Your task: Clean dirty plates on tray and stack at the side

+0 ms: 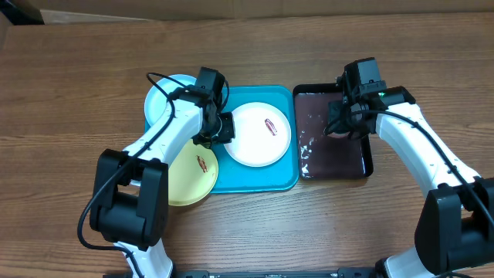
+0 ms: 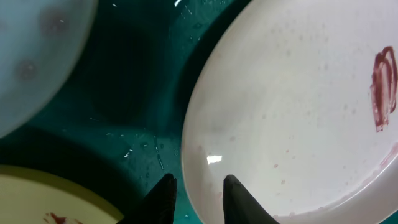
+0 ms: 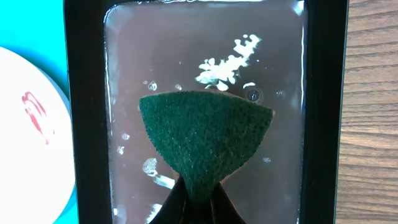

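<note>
Turquoise tray (image 1: 255, 184) is set mid-table on the wooden table (image 1: 77, 62), w/ the black tray (image 1: 369, 158) right against its right edge. White plate (image 1: 251, 147) is laid in the turquoise tray's right half, w/ a reddish smear (image 1: 271, 127) facing up. Light blue plate (image 1: 162, 100) is seen at the far-left corner, partly overhanging the rim. The yellow-green plate (image 1: 189, 185) is seen at the near-left corner, also overhanging, and it is marked w/ a small red smear too.

Left gripper (image 2: 198, 178) is lowered at the white plate's left rim. One finger (image 2: 163, 199) is placed outside on the wet tray floor and the other on the plate's inner side, so the rim is straddled. Jaws stand part-way apart; whether the rim is actually pinched cannot be told.

Right gripper (image 3: 196, 190) is held over the black tray, approx. at its middle, fingers clenched on a green sponge (image 3: 205, 137) — the sponge is fanned out ahead of the tips. Shallow water & white foam (image 3: 227, 62) are seen in the black tray.
</note>
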Motion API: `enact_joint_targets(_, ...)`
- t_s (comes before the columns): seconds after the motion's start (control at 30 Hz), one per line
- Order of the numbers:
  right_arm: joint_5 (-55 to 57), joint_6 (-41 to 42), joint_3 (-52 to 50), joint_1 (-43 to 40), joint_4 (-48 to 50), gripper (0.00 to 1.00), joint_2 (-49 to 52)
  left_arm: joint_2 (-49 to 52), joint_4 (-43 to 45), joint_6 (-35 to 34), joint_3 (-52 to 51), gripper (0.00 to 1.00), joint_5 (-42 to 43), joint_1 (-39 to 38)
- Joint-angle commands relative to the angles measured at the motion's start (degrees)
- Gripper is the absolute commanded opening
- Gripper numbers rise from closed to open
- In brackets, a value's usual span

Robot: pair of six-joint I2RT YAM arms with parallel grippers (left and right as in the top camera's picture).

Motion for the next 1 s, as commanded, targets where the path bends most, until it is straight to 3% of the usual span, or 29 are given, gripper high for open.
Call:
enact_joint_targets(0.0,-0.1,-0.2,0.0,0.2,0.3,0.04,0.1,0.0,0.7,-0.5,-1.2,0.27,-3.1,-0.7)
enact_joint_targets(0.47,-0.4,-0.2,-0.1,0.2,-0.8,0.04,0.1,0.0,3.4,-1.8,-3.2,0.21,-5.1,-1.1)
enact_joint_targets(0.63,-0.6,-0.2,-2.0,0.2,-0.2,0.05,0.1,0.0,4.0,-2.0,-3.4,0.04,-5.1,-1.1)
enact_joint_targets(0.9,-2.5,-0.2,-10.4,0.2,8.5,0.07,0.1,0.0,4.5,-2.0,-3.4,0.04,-5.1,-1.1)
enact_joint_targets(0.97,-2.7,-0.2,-12.2,0.2,11.0,0.14,0.1,0.0,4.4,-1.9,-3.4,0.04,-5.1,-1.1)
